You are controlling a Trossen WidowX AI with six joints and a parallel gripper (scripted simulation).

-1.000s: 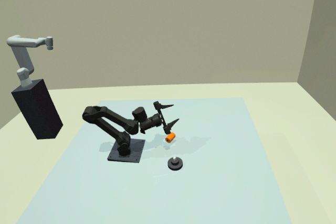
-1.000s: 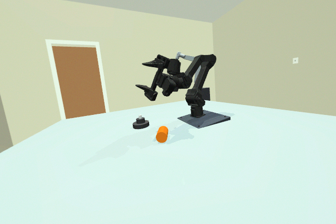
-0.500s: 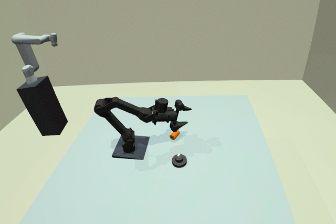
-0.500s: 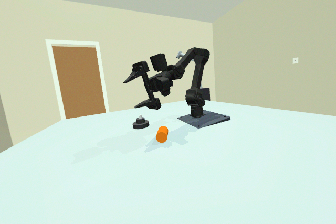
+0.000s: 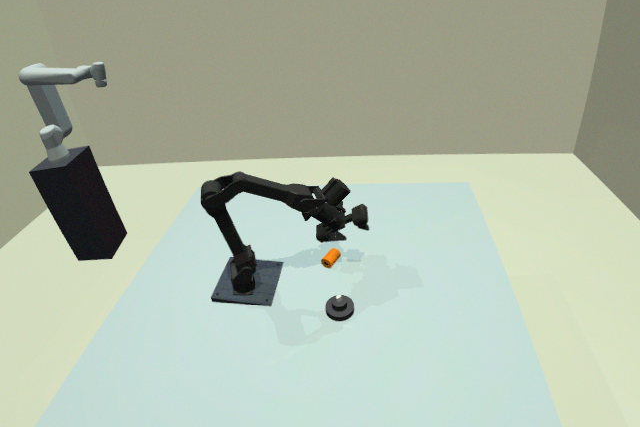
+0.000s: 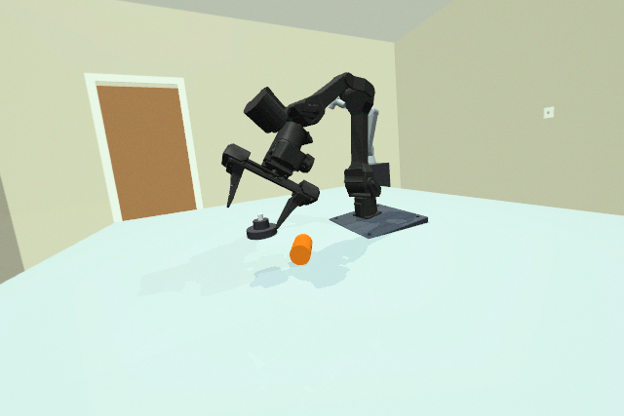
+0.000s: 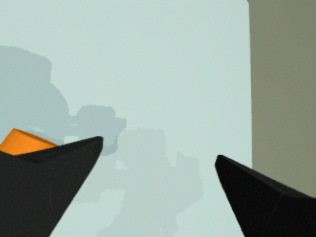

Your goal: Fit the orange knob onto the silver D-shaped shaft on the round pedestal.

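The orange knob (image 5: 331,257) (image 6: 301,248) (image 7: 27,143) lies on its side on the table. A dark hole shows in its near end in the top view; the exterior view shows its plain end. The wrist view shows only part of it, at the left edge behind a finger. The round black pedestal (image 5: 339,312) (image 6: 260,233) stands apart from the knob, with the bare silver shaft (image 5: 339,297) (image 6: 260,216) upright on top. The shaft's flat side cannot be made out. My gripper (image 5: 356,233) (image 6: 253,217) (image 7: 161,151) is open and empty, tilted, above the table and off to one side of the knob.
The arm's dark base plate (image 5: 268,277) (image 6: 403,224) is bolted on the pale blue table (image 5: 413,360) (image 6: 352,351). A grey arm on a dark block (image 5: 77,210) stands beyond the table's left side in the top view. The arm's shadows fall around the knob.
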